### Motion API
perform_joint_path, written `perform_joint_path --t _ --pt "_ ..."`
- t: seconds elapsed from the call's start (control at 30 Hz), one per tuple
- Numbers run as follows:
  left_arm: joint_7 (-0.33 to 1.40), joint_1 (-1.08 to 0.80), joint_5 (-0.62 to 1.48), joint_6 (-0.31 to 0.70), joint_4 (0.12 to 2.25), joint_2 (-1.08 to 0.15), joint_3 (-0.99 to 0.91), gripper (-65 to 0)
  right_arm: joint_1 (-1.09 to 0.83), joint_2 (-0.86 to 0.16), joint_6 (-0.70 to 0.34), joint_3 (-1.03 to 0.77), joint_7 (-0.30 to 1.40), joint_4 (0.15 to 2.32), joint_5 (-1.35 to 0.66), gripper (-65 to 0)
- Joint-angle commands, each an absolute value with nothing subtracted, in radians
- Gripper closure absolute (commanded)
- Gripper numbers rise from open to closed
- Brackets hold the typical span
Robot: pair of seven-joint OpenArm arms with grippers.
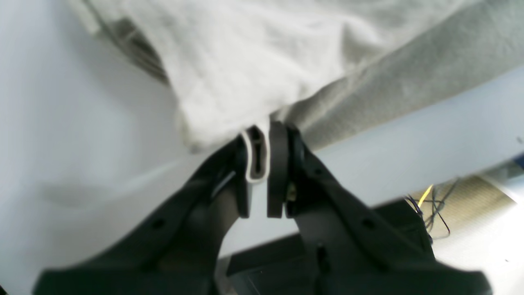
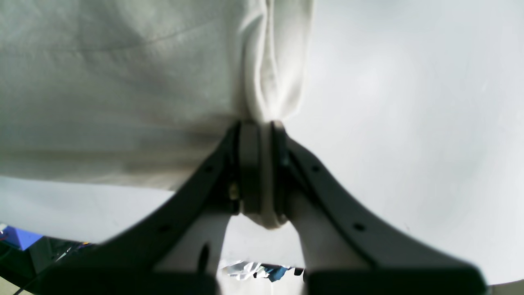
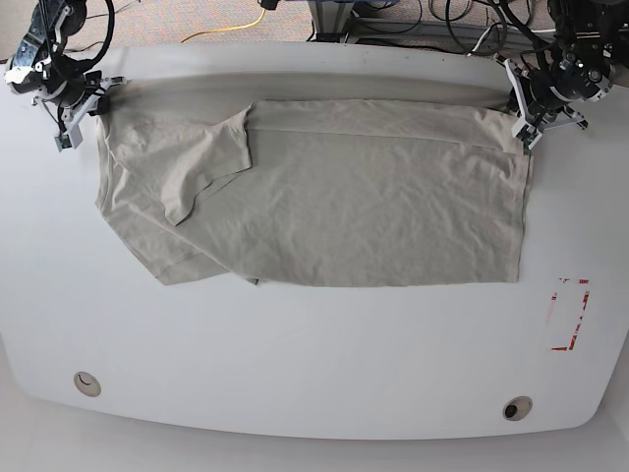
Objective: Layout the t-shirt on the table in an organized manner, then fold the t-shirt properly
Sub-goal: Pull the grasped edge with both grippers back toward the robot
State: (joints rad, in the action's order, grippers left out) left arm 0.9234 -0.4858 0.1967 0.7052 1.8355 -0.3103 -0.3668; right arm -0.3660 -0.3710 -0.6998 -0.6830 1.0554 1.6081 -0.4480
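One t-shirt (image 3: 344, 197), khaki-grey, spread wrinkled across the far half of the white counter (image 3: 295, 364), one sleeve folded inward near the left arm's side. Right tool (image 2: 262, 127): clamped on a bunched fabric edge. Left tool (image 1: 268, 127): jaws nearly together, pinching the shirt's corner at the far edge. Red-outlined rectangle (image 3: 570, 315) lies apart from the shirt.

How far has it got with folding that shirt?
Early on. The t-shirt lies mostly spread on the table, one sleeve flopped inward. The right gripper pinches one far corner; the left gripper is closed at the other. No proper fold is visible yet.
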Motion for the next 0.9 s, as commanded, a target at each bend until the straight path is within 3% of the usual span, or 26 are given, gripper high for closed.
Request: perform_joint_path --t 0.0,0.6,0.73,0.87 --pt "0.920 -0.510 0.180 0.698 1.854 -0.329 -0.398 -3.5 -0.390 -0.395 -0.698 -0.711 1.036 1.653 -0.458 -0.2" --pt "0.992 -0.558 0.183 0.698 1.854 -0.351 -0.403 -3.9 -0.466 -0.369 -0.698 -0.734 1.038 1.662 -0.460 -0.3" --pt "0.998 -0.558 0.183 0.698 1.854 -0.351 -0.403 -10.1 -0.470 -0.360 -0.698 -0.742 1.040 1.685 -0.453 -0.6" --pt "0.998 -0.558 0.183 0.698 1.854 -0.351 -0.403 -24.0 -0.472 -0.358 -0.698 -0.743 1.055 1.687 -0.452 -1.7"
